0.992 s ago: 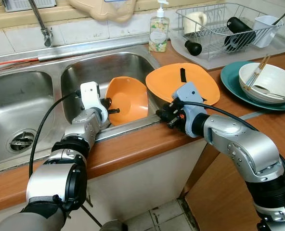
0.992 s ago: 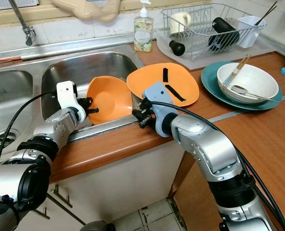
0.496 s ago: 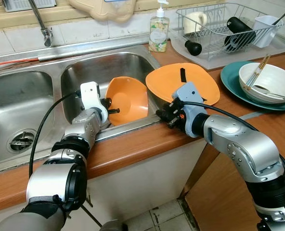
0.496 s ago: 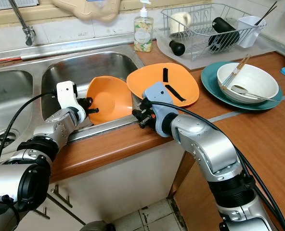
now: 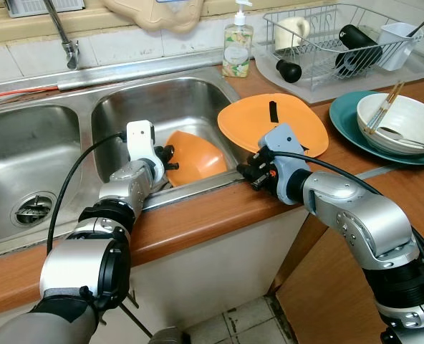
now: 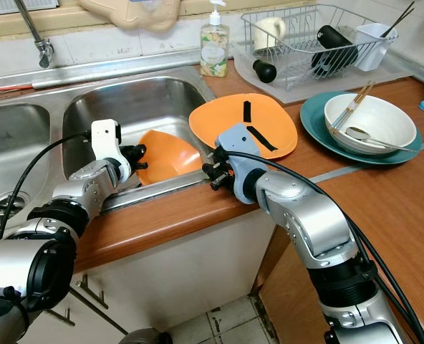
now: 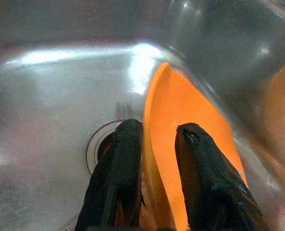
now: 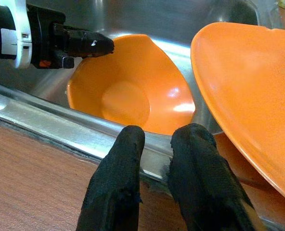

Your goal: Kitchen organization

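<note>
One orange bowl lies tilted in the right basin of the sink, its rim between the left claw's open fingers, while the right claw, fingers nearly together and grasping nothing, rests at the desk edge beside one orange plate.

Soap dispenser behind the sink; tap at the back wall; cupboard handle below the worktop; tiled floor beneath.
</note>
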Robot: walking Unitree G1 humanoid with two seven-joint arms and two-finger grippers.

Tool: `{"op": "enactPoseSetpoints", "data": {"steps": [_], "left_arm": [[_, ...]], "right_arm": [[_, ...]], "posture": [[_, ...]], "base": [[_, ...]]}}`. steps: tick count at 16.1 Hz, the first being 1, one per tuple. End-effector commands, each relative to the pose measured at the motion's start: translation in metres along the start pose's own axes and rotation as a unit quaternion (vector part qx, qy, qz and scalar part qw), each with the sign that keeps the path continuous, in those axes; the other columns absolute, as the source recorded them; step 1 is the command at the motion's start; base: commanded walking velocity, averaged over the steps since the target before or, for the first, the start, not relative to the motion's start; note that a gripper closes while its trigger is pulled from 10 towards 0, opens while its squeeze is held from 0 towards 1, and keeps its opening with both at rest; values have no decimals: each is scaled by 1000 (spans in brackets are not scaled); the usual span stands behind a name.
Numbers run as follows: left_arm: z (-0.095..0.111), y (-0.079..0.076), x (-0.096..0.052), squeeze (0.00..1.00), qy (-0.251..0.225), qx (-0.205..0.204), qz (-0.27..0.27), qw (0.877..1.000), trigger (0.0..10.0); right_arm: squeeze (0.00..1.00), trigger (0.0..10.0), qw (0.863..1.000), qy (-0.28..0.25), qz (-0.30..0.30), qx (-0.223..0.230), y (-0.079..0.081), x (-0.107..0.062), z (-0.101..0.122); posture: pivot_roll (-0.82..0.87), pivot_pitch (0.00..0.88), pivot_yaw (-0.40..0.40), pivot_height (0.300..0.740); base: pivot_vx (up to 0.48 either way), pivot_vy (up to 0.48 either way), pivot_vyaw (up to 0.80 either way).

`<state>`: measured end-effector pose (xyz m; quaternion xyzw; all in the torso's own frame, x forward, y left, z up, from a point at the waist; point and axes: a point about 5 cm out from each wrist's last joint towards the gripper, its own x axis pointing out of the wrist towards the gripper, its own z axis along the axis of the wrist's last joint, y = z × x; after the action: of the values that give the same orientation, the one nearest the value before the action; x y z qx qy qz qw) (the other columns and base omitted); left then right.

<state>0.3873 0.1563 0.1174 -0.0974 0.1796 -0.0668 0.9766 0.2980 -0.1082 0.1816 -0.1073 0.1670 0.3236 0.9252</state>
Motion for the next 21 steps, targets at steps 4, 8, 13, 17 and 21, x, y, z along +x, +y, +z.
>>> {"op": "enactPoseSetpoints", "data": {"steps": [4,8,13,17,21], "left_arm": [[10,-1,0,1000,-20,36,-9,999,10000],[22,3,-6,761,-106,73,-12,992,10000],[16,-13,-16,0,-135,78,-79,985,10000],[17,-50,-10,1000,-97,-83,-168,977,10000],[13,-76,-1,0,-12,-217,-213,953,10000]], "right_arm": [[0,10000,1000,-16,-20,-8,-5,-3,6],[0,10000,989,-57,-129,35,-32,-15,14],[1000,10000,956,-72,-244,146,-63,-29,2],[1000,10000,939,-67,-277,194,-73,-33,-6],[1000,10000,946,-69,-259,181,-66,-33,-2]], "posture": [[-72,0,86,740],[-70,0,86,740],[-56,0,73,740],[-55,0,68,740],[-77,0,94,740]], "base": [[0,0,0],[0,0,0],[0,0,0],[0,0,0],[0,0,0]]}}
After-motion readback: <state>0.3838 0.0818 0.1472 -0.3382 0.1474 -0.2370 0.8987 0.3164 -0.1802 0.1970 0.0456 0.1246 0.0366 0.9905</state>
